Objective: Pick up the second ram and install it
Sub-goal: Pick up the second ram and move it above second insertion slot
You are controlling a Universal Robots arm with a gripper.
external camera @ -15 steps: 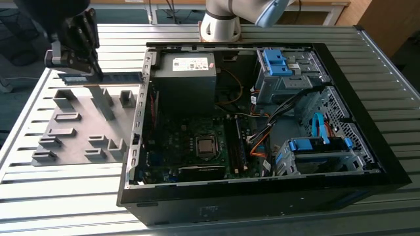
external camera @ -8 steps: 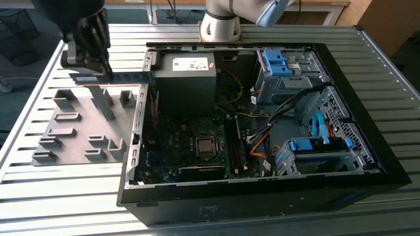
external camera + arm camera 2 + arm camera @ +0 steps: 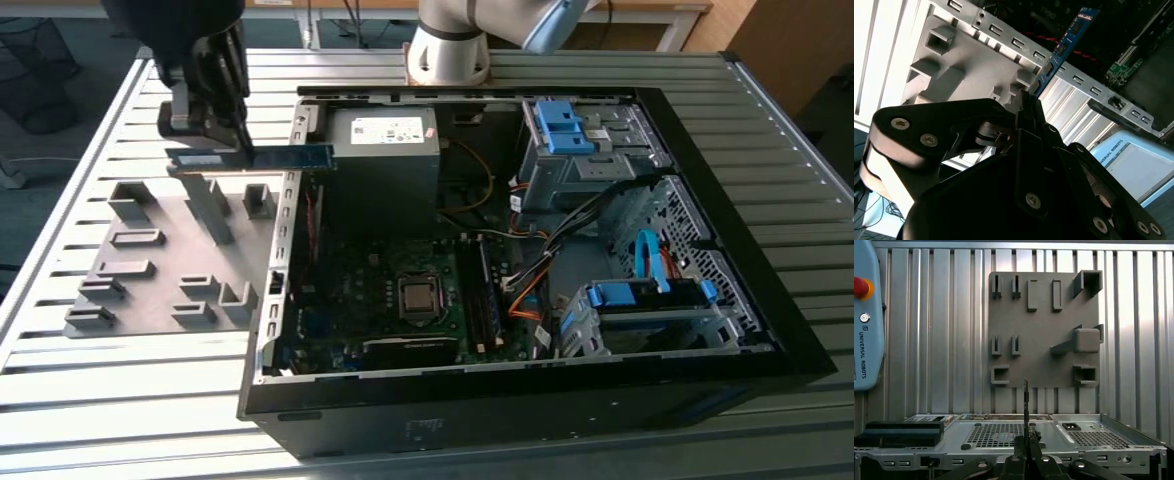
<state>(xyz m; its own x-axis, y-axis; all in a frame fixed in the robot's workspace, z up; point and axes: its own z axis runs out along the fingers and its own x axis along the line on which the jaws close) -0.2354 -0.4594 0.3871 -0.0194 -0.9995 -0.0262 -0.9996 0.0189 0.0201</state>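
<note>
The second ram [image 3: 267, 157], a thin blue-green stick, hangs level above the seam between the grey holder plate [image 3: 147, 265] and the open computer case [image 3: 534, 395]. My gripper [image 3: 214, 148] is shut on it near its middle. The second wrist view has the stick [image 3: 1066, 42] reaching out from the shut fingers [image 3: 1030, 116] across the case wall. Seen edge-on in the first wrist view, the stick [image 3: 1026, 402] rises from the gripper [image 3: 1026, 440]. A darker memory stick [image 3: 482, 292] stands in a slot on the motherboard [image 3: 360, 290].
The holder plate carries several raised brackets [image 3: 207, 205]. Inside the case are the power supply [image 3: 384, 150], blue drive cages [image 3: 574, 130], loose cables [image 3: 527, 270] and the processor socket [image 3: 419, 297]. A teach pendant [image 3: 865, 315] lies on the slatted table [image 3: 120, 390].
</note>
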